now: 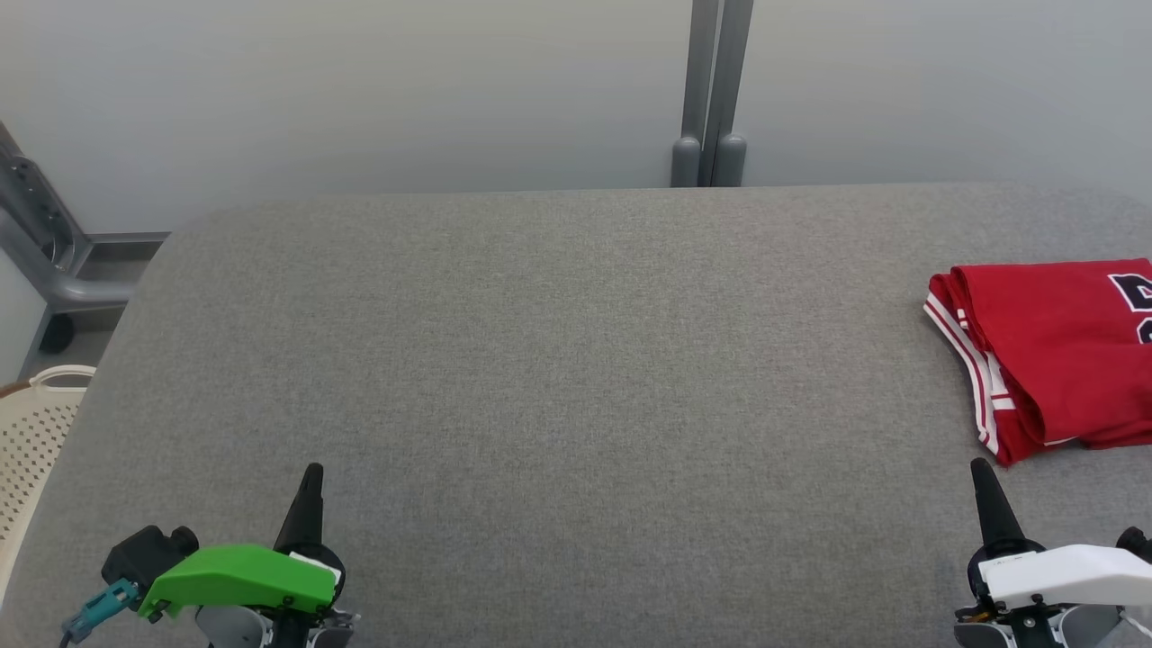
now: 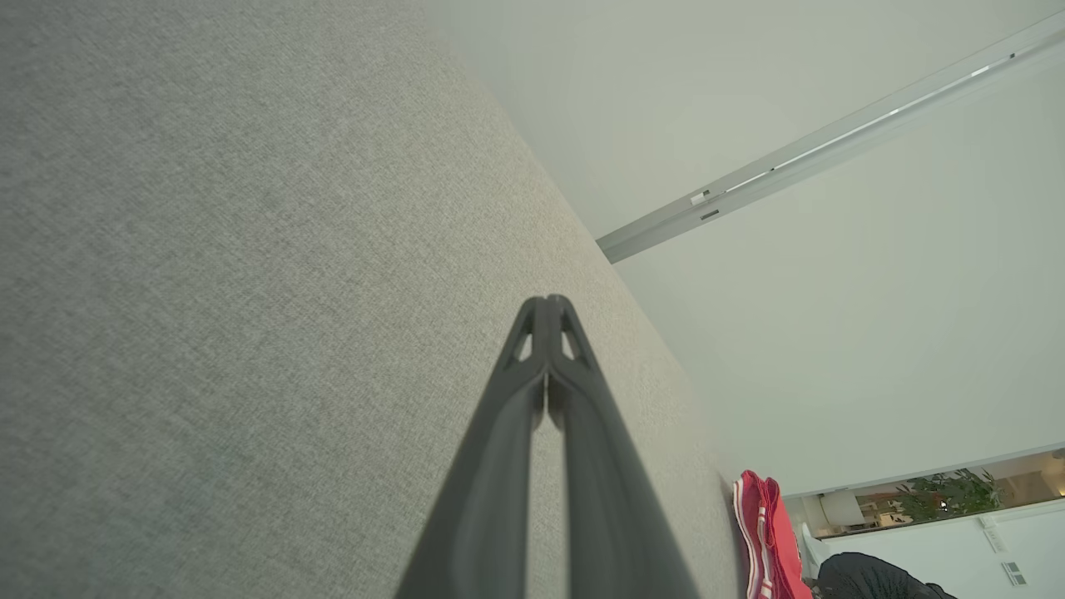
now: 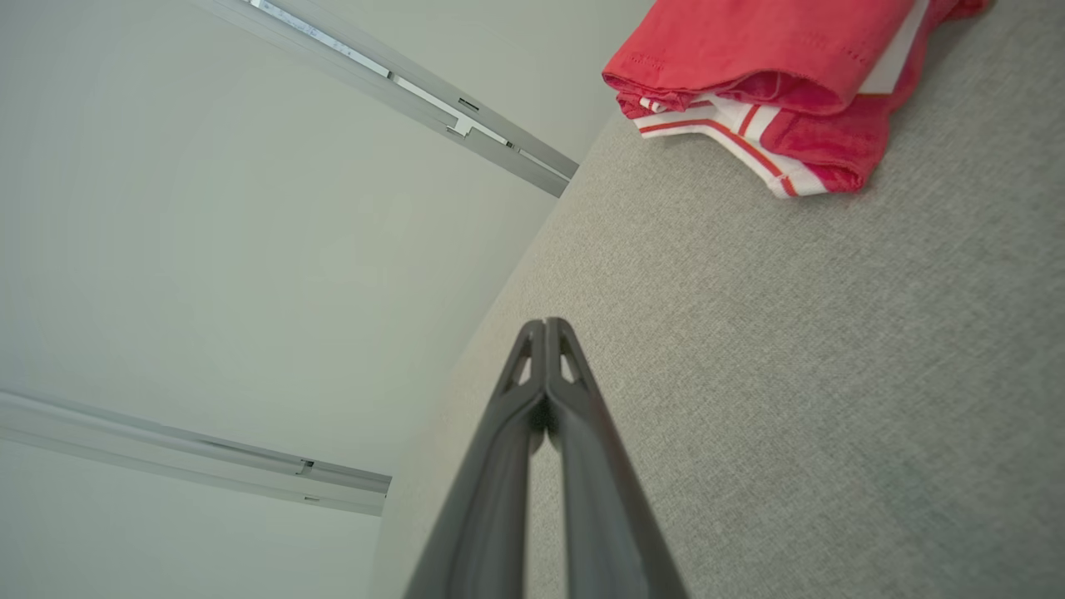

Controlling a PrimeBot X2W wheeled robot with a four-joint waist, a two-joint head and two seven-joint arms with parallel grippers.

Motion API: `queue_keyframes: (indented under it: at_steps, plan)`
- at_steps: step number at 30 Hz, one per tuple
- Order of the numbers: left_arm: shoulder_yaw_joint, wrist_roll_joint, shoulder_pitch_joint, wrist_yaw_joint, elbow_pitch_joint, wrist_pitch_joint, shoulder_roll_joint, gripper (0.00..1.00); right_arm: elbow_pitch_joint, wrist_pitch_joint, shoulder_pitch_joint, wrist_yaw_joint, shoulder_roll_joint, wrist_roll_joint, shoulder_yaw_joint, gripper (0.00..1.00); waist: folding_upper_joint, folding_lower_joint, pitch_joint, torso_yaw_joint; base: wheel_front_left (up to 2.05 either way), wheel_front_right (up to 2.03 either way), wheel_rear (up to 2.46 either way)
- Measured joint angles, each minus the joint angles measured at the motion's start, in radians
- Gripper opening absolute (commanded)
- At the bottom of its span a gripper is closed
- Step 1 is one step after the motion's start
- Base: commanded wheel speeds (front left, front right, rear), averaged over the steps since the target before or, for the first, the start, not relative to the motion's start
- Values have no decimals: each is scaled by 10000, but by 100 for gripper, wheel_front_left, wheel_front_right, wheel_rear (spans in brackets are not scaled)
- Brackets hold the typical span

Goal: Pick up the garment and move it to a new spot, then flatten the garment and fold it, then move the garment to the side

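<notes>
A folded red garment (image 1: 1057, 346) with white and red striped trim and a dark printed mark lies at the right edge of the grey table (image 1: 558, 360), partly cut off by the frame. The right wrist view has the garment (image 3: 774, 75) at its top, and the left wrist view has the garment (image 2: 765, 537) small at the lower right. My left gripper (image 1: 311, 475) rests shut over the front left of the table, far from the garment. My right gripper (image 1: 981, 472) is shut and holds nothing, just in front of the garment's near corner.
A cream perforated basket (image 1: 31, 441) stands beside the table's left edge. A grey post (image 1: 711, 99) rises behind the far edge, against pale wall panels. A metal frame (image 1: 45, 243) sits at the far left.
</notes>
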Motion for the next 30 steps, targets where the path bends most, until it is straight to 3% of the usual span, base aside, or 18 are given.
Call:
queue_keyframes:
  at_steps: [30]
  plan:
    - [499, -2742, -639, -311, 35, 740, -184, 0, -368, 374, -115, -2, -29, 3003, -150, 0, 0, 0, 295, -150, 0, 0, 0]
